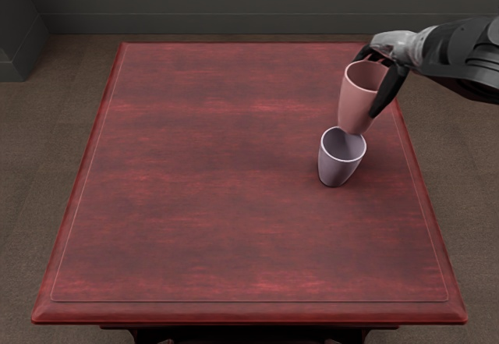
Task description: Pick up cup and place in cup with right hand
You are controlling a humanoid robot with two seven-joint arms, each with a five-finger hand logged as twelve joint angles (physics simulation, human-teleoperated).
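My right hand (378, 83) reaches in from the right edge at the upper right, its dark fingers closed around a pink cup (359, 104). That cup is held upright with its opening facing up. Its base overlaps the far rim of a pale lilac cup (337, 166) in the picture; whether the two touch, I cannot tell. The lilac cup is on the table's right part, open side up, and its inside shows.
A dark red wooden table (210, 180) with a raised border fills most of the view. Brown floor surrounds it, and a grey wall (234, 1) runs behind.
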